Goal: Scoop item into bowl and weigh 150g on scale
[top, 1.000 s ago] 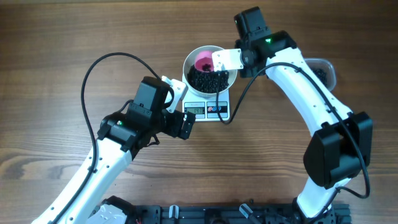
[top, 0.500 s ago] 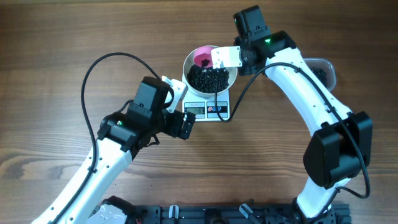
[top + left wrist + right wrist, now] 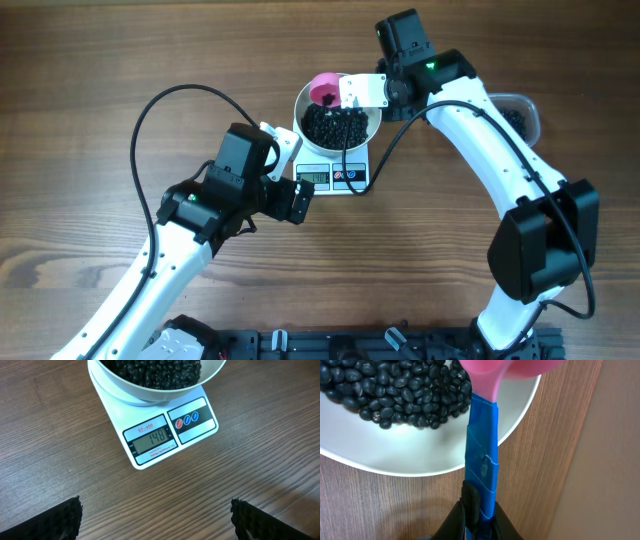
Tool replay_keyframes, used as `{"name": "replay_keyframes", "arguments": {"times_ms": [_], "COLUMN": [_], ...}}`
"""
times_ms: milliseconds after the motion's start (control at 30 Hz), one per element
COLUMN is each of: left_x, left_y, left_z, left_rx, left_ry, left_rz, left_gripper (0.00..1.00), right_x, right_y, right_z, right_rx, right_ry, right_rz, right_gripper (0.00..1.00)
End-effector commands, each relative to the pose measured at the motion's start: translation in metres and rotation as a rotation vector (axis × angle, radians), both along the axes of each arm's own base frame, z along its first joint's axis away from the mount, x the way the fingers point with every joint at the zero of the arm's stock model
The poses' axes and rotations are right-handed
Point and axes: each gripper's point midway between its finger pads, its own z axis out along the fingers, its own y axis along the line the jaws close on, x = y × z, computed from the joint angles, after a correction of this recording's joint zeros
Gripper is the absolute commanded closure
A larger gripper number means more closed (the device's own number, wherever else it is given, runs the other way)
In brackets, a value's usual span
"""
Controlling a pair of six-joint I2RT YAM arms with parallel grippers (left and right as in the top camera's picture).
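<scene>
Overhead, the white bowl [image 3: 371,120] sits on the small white scale [image 3: 352,183] near the middle of the wooden table [image 3: 90,70], with a dark heap of black beans [image 3: 335,126] inside it. The right gripper [image 3: 347,92] is at the bowl's far rim, clamped on a pink scoop [image 3: 325,88] that hangs over that edge of the bowl. The left gripper [image 3: 293,171] hovers just beside the near-left corner of the scale, its jaws spread wide and empty. A clear tub [image 3: 522,112] lies to the right, partly hidden by the right arm.

From the left wrist, the scale's display [image 3: 151,442] reads 148, with three small round buttons [image 3: 187,419] beside it. The two black fingers [image 3: 50,521] stand far apart over bare wood.

From the right wrist, dark fingers pinch the scoop's blue-taped handle [image 3: 481,450], which crosses the bowl's rim. The pink scoop head is above the beans.
</scene>
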Motion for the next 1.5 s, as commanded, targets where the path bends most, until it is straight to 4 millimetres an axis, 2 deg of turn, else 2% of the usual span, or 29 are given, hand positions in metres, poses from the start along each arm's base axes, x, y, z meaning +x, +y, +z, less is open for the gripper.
{"name": "replay_keyframes", "arguments": {"times_ms": [0, 300, 400, 600, 800, 967, 1033, 1233, 1467], "left_x": [0.004, 0.004, 0.004, 0.004, 0.004, 0.004, 0.004, 0.004, 0.004], "left_y": [-0.002, -0.002, -0.002, -0.002, -0.002, -0.002, -0.002, -0.002, -0.002], "left_z": [0.006, 0.006, 0.006, 0.006, 0.006, 0.006, 0.006, 0.006, 0.006], "left_rx": [-0.005, -0.005, -0.005, -0.005, -0.005, -0.005, -0.005, -0.005, -0.005], "left_ry": [-0.017, -0.016, -0.016, -0.016, -0.016, -0.017, -0.017, -0.017, -0.017], "left_rz": [0.001, 0.001, 0.001, 0.001, 0.001, 0.001, 0.001, 0.001, 0.001], "left_gripper": [0.00, 0.00, 0.00, 0.00, 0.00, 0.00, 0.00, 0.00, 0.00], "right_x": [0.002, 0.002, -0.001, 0.008, -0.008, 0.013, 0.015, 0.001, 0.002], "right_y": [0.007, 0.008, 0.009, 0.000, 0.013, 0.001, 0.002, 0.008, 0.008], "right_z": [0.008, 0.008, 0.007, 0.011, 0.004, 0.015, 0.016, 0.008, 0.009], "right_rx": [0.042, 0.041, -0.007, -0.048, 0.030, -0.033, -0.025, 0.007, 0.007], "right_ry": [-0.010, -0.009, -0.010, -0.055, 0.024, -0.079, -0.088, -0.016, -0.022], "right_rz": [-0.006, -0.003, 0.065, 0.025, 0.051, -0.004, -0.019, 0.015, 0.014], "right_gripper": [0.96, 0.96, 0.96, 0.96, 0.96, 0.96, 0.96, 0.96, 0.96]}}
